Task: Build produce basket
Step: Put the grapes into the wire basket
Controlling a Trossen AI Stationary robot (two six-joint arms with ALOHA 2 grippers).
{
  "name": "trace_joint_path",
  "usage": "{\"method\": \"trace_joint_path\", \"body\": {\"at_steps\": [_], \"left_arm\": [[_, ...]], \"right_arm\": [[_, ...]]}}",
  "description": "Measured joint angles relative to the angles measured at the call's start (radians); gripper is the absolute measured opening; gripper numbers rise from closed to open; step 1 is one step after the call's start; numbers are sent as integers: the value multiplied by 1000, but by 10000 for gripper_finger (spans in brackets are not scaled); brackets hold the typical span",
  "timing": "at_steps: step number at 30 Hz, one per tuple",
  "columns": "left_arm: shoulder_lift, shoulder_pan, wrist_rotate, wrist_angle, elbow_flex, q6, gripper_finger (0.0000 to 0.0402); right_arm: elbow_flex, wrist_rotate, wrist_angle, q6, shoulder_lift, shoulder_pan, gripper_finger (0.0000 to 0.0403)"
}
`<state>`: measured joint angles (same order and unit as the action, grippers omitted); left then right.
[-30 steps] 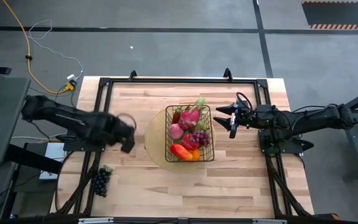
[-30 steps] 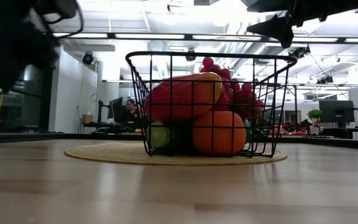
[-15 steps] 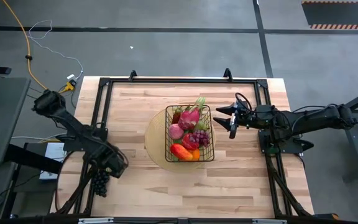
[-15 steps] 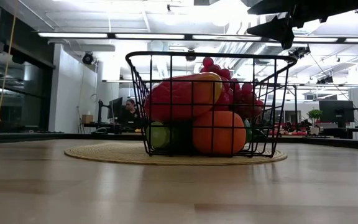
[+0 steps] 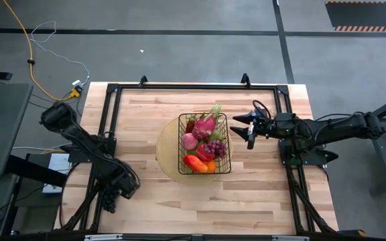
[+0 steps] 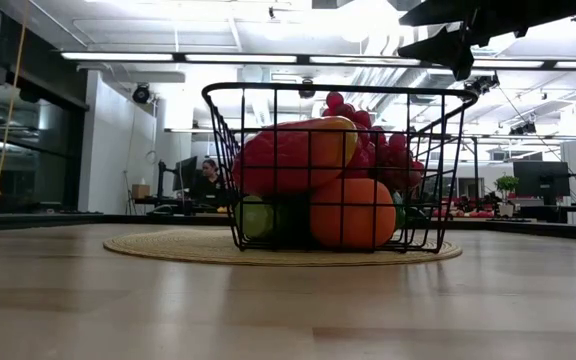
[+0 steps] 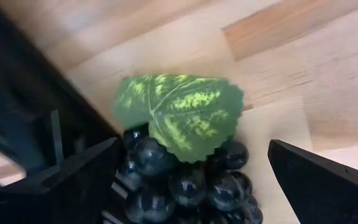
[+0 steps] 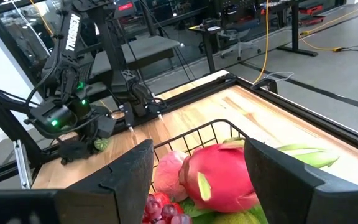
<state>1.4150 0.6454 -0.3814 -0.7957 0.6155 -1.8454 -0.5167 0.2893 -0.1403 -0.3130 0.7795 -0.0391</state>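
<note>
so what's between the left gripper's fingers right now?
Left wrist view: the dark grapes with their green leaf sit between the open left gripper fingers, not yet gripped.

1. Ceiling strip lights (image 6: 298,57) are glaring white across the low view.
2. The near table (image 6: 288,310) is blurring out of focus.
3. Even light is casting soft shadows overhead.

A round tan mat (image 5: 167,157) lies on the wooden table (image 5: 260,187)
</note>
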Motion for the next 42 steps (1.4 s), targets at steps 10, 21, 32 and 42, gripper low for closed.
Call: {"method": "trace_joint_path", "body": {"at_steps": [10,21,32,42], "left_arm": [[81,-1,-34,64,3,89,398],[76,-1,-23,72,2,112,289],[64,-47,-8,51,-1,153,158],[-109,-221,18,39,-2,299,106]], "right_arm": [[0,0,2,-2,0,0,241],[0,0,2,-3,0,0,241],[0,0,11,-1,0,0,241],[0,0,28,-1,0,0,241]]}}
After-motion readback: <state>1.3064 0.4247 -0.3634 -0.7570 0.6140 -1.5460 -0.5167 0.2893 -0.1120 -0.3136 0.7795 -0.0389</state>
